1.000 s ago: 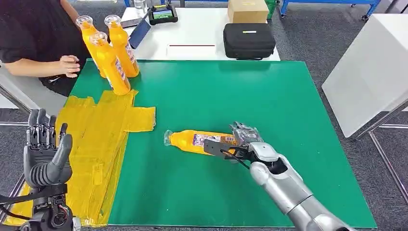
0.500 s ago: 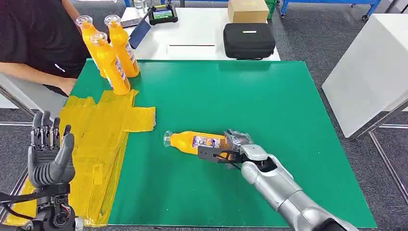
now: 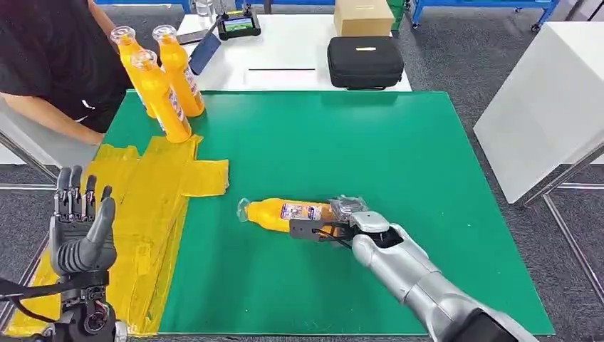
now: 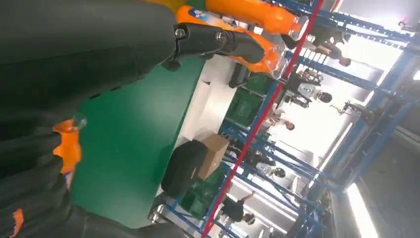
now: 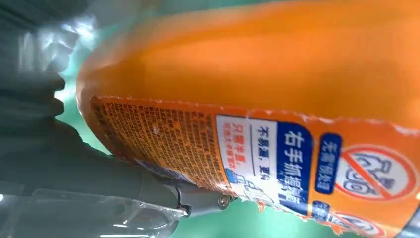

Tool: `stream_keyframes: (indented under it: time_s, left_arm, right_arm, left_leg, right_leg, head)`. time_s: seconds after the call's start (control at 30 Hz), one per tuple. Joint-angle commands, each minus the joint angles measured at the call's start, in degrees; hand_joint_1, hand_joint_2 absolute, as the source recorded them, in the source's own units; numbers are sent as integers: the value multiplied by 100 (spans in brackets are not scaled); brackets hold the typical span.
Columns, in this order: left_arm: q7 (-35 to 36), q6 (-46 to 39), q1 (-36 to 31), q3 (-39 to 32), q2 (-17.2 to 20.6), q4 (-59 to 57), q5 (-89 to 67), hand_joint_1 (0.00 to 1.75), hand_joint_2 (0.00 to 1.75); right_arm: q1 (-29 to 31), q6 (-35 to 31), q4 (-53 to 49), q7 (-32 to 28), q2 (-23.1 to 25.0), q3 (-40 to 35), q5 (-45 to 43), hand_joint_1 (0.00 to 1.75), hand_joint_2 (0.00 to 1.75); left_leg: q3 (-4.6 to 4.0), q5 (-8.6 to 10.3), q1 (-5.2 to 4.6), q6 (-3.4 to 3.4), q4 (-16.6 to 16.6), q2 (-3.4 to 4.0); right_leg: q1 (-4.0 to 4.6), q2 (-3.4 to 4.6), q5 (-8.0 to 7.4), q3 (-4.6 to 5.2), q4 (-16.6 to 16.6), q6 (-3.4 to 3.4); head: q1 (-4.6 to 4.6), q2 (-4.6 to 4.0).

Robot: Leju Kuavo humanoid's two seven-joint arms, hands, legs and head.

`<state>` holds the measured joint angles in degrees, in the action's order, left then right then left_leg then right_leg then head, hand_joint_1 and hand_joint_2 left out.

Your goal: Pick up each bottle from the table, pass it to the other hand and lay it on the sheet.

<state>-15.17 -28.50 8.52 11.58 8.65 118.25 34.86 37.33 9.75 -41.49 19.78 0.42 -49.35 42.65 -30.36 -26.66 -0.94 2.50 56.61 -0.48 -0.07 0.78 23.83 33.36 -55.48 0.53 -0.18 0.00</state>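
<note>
the orange bottle (image 3: 288,212) lies on its side a little below the middle of the head view, cap end pointing toward the frame's left, on the green worktop (image 3: 399,157). the right hand (image 3: 335,222) comes in from the lower right and is wrapped around the bottle's base end, thumb lying along the label; in the right wrist view the label (image 5: 277,163) sits hard against a dark finger (image 5: 99,173), so the hand looks clamped on the bottle, though whether the bottle has lifted off the worktop cannot be told.

at the lower left of the head view the left hand (image 3: 82,231) stands upright with its fingers apart and nothing in it, over the yellow sheet (image 3: 153,192) taped down the left side of the worktop. three more orange bottles (image 3: 160,82) stand upright at the upper left, right by the sheet's far edge, beside a person's arm (image 3: 50,114).

the bottle looks like a smooth, full plastic one, so probably fairly heavy for its size, stiff enough to squeeze, and slick where the printed wrap covers it. a hold at the base end leaves the neck half free, which seems the sensible place for the left hand to take it. the risk is the round body rolling or slipping lengthwise through the fingers at the handover, so a firm wrap around the waist should serve better than a fingertip pinch.
</note>
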Motion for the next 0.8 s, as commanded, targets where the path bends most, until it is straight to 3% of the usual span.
stream_keyframes:
  time_s: [0.03, 0.2, 0.33, 0.53, 0.63, 0.8]
  left_arm:
    - [-87, -5, -168, 203, 186, -404, 110, 0, 175]
    - [-88, -11, -150, 200, 181, -376, 110, 0, 175]
    - [-71, 85, -104, 195, 194, -353, 34, 0, 175]
    - [255, 530, -44, 180, 32, -437, -202, 0, 175]
    - [332, 659, 15, 215, -43, -401, -271, 0, 175]
    - [624, 1044, 150, 283, -20, -346, 74, 0, 175]
  right_arm:
    - [-192, 30, 346, -19, -201, -484, -189, 175, 175]
    - [-199, 29, 290, -19, -223, -491, -180, 175, 175]
    - [-433, -136, -534, 34, -498, -261, -322, 175, 175]
    - [-1192, -566, -3521, 268, -1393, 738, -1066, 175, 175]
    - [-1983, -991, -4999, 224, -1783, 1444, -1136, 175, 175]
    - [-3158, -1456, -6128, -330, -1750, 2251, -205, 175, 175]
  left_leg:
    - [22, 4, 6, -13, -9, -17]
    - [32, 6, 12, -24, -14, -22]
    - [44, 3, 9, -18, -12, -23]
    - [20, 1, 6, -21, 1, -43]
    - [0, -5, 2, -20, 6, -42]
    - [-9, -7, 0, -18, -3, -68]
  right_leg:
    - [5, -23, 1, -28, 13, 1]
    - [11, -33, -2, -44, 24, 2]
    - [8, -31, 3, -56, 20, 2]
    - [6, -47, 9, -38, 7, 4]
    - [3, -47, 13, -21, 0, 7]
    - [1, -70, 23, -17, 8, 6]
  head:
    - [0, 0]
    - [0, 0]
    - [0, 0]
    - [2, 0]
    - [2, 0]
    - [-2, 0]
